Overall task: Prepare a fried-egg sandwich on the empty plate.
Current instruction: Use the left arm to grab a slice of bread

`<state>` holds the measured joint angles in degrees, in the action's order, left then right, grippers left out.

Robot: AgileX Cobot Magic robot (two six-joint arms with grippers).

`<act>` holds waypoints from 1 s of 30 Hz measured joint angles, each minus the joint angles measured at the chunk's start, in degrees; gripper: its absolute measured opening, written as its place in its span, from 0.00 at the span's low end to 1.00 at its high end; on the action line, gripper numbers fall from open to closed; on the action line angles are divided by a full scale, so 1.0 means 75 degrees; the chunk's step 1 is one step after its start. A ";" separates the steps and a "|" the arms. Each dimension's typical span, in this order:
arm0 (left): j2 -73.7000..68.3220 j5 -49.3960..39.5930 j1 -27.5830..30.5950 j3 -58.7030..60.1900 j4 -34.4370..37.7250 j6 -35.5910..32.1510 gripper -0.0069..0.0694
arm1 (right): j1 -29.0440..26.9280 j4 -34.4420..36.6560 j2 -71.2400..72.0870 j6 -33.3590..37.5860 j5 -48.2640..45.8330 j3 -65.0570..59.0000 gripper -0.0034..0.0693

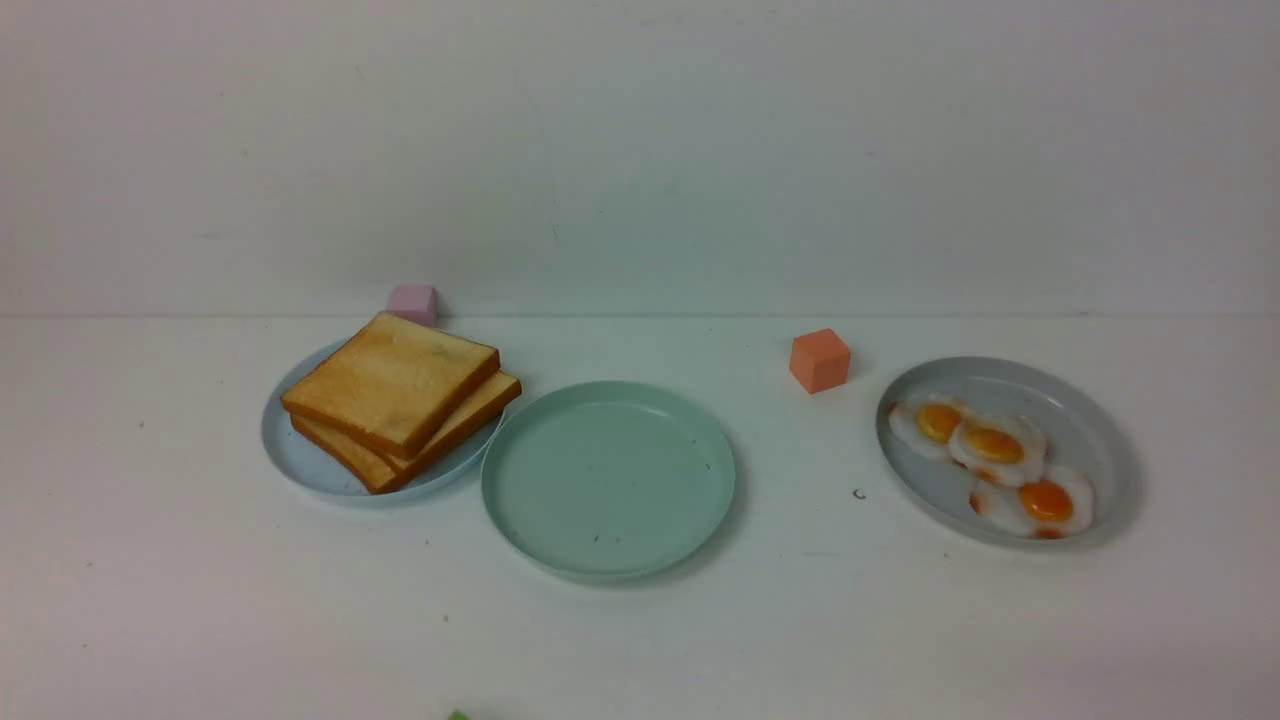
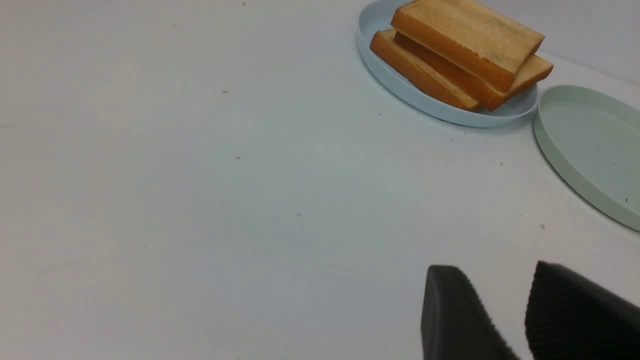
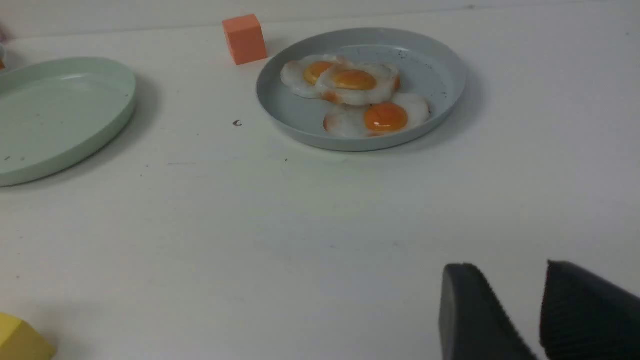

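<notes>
Mint-green empty plate (image 1: 608, 480) between stacked toast (image 1: 395, 385) and fried eggs (image 1: 995, 445), left gripper (image 2: 495, 272) and right gripper (image 3: 507, 270) parted, holding nothing

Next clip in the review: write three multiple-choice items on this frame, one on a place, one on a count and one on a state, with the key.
1. Where is the small orange cube?
A. on the white table, in the gap between the round mint-green plastic plate and the round grey plastic plate
B. in the grey plate
C. in the mint-green plate

2. How many white fried eggs with orange yolks lie in the grey plate?
A. two
B. three
C. four

3. What state is the mint-green plate in?
A. holding an egg
B. upside down
C. empty

Key: 1 A, the cube stands on bare table between both plates; 2 B, three yolks show; 3 C, its bottom is bare.
</notes>
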<state>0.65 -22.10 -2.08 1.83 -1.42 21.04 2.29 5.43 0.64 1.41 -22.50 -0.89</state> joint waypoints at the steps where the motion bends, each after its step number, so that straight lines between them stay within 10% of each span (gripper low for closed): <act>1: 0.0000 0.0000 0.0000 0.0000 0.0000 0.0000 0.40 | 0.0000 0.0000 0.0000 0.0000 0.0000 0.0000 0.38; 20: 0.0000 0.0416 0.0000 0.0000 0.0189 0.0169 0.40 | 0.0000 0.0000 0.0000 0.0000 0.0000 0.0000 0.38; 30: 0.0000 0.2852 0.0000 -0.0087 0.3106 0.1697 0.39 | 0.0000 0.0000 0.0000 0.0000 0.0000 0.0000 0.38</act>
<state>0.65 -0.71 -2.08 1.18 21.88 33.77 2.29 5.43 0.64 1.41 -22.50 -0.89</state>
